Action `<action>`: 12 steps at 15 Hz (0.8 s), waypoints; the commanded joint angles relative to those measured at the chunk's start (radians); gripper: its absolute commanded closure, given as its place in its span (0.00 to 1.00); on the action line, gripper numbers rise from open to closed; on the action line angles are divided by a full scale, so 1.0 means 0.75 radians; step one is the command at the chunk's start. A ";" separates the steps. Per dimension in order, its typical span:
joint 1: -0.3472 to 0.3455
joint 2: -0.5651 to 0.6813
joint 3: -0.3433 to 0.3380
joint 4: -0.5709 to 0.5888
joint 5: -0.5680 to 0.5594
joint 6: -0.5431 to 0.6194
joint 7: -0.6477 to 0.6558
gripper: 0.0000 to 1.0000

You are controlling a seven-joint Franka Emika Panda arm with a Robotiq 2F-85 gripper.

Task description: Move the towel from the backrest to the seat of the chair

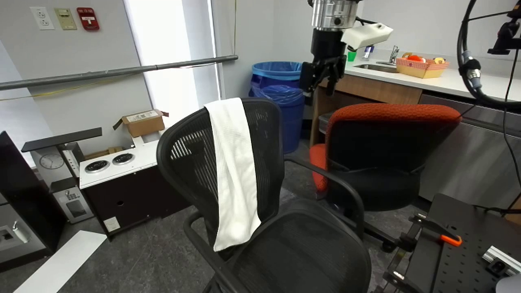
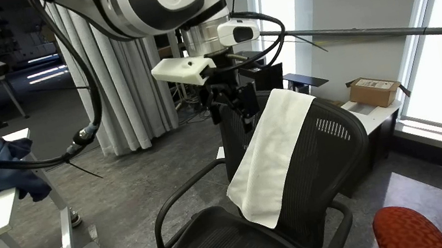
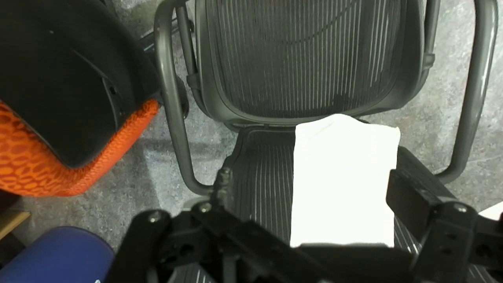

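A white towel (image 1: 235, 175) hangs over the backrest (image 1: 193, 162) of a black chair (image 1: 267, 199), the jaws stand apart holding nothing, and grasping, lifting and laying it on the seat (image 1: 301, 250) are left to do.

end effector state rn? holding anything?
End effector: open, holding nothing; the towel hangs over the backrest.

Seat (image 1: 301, 252): is being cut off by the bottom edge in both exterior views.
Backrest (image 1: 193, 162): is being partly hidden by the draped white towel (image 1: 236, 175).
Carton label (image 1: 141, 116): is being shown too small to be read.
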 commanded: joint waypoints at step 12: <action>0.036 0.619 -0.029 0.835 -0.005 -0.005 0.127 0.00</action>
